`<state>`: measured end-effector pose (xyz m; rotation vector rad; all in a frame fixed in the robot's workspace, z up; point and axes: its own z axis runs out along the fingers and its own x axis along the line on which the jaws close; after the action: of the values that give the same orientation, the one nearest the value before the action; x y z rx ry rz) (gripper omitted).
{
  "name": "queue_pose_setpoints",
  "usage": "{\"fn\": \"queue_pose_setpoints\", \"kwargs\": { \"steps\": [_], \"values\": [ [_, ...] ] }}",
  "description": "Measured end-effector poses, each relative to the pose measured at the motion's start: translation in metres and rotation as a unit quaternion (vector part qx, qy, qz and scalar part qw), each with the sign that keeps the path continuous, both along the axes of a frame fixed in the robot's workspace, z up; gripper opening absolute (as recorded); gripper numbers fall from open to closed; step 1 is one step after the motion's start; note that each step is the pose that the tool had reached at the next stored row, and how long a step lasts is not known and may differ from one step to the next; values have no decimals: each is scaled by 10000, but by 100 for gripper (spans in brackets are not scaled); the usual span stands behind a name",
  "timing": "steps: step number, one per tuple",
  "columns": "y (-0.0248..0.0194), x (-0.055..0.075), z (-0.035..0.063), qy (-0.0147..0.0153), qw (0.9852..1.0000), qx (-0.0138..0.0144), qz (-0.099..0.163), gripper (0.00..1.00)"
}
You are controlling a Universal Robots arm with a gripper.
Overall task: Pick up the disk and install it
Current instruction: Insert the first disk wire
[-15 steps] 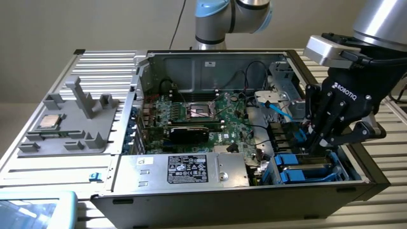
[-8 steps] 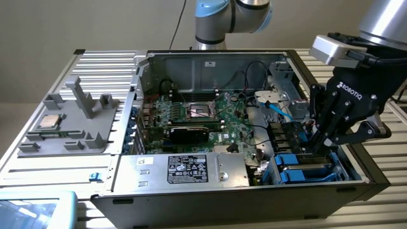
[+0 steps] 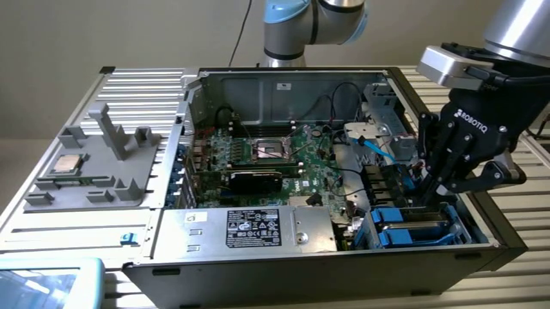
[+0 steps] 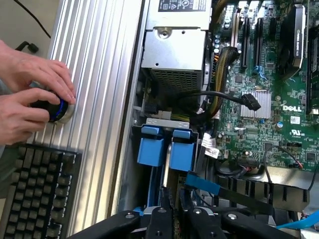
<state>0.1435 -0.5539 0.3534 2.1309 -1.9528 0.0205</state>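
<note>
The disk (image 3: 414,226) lies low in the drive bay at the front corner of the open computer case (image 3: 284,84), on the exterior view's right; its bright blue carrier frames a silver-grey strip. My gripper (image 3: 427,193) reaches down into that bay from above. Its black fingers stand close together at the disk's far end. In the wrist view the carrier's two blue tabs (image 4: 152,149) sit side by side, and its blue rails run back to my gripper (image 4: 172,215). The fingers look pinched on the disk's far end.
A silver power supply (image 3: 249,228) with a black label sits beside the bay. The motherboard (image 3: 284,154) with loose black and blue cables fills the case floor. A grey fixture (image 3: 112,187) holds a square chip (image 3: 67,164). A person's hands (image 4: 30,94) rest on a knob above a keyboard (image 4: 35,194).
</note>
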Motion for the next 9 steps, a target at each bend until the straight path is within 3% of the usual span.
{"fn": "queue_pose_setpoints", "kwargs": {
  "steps": [3,7,9],
  "values": [
    [-2,2,-2,-1,10000,-1,-56,16],
    [-2,10,-11,0,9999,28,-158,16],
    [-2,10,-22,-1,9997,28,-254,16]
  ]
}}
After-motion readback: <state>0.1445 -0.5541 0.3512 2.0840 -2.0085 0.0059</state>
